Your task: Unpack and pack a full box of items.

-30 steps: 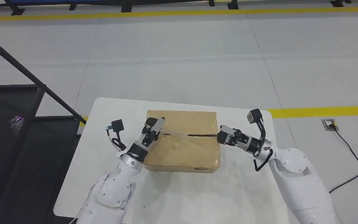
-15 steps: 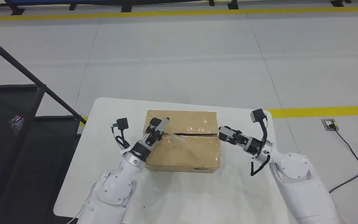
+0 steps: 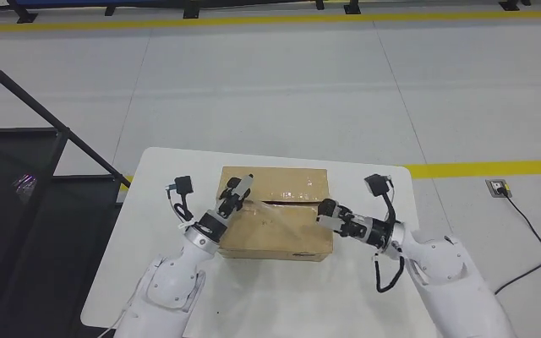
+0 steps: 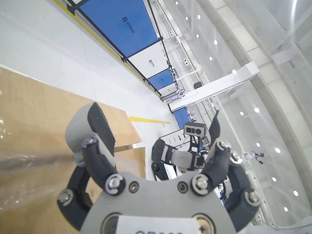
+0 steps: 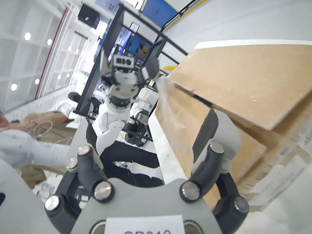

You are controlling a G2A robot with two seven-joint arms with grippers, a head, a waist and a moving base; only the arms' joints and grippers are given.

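A brown cardboard box [image 3: 275, 211] stands in the middle of the white table, its top flaps crossed by clear tape and slightly ajar at the seam. My left gripper [image 3: 235, 196] is open over the box's left end; in its wrist view [image 4: 158, 127] one finger [image 4: 97, 125] lies over the cardboard [image 4: 36, 122]. My right gripper [image 3: 325, 211] is open at the box's right end by the seam. In its wrist view [image 5: 148, 132] one finger [image 5: 209, 127] shows over the box's top flaps, near the seam.
The white table [image 3: 161, 262] has bare room in front of the box and on both sides. A black metal frame [image 3: 51, 144] stands off the table's left edge. Each wrist view shows the other arm's gripper across the box [image 4: 178, 157] [image 5: 126, 71].
My right gripper has moved left, from beside the box onto its right end at the flap seam. The left gripper has shifted only slightly at the left end.
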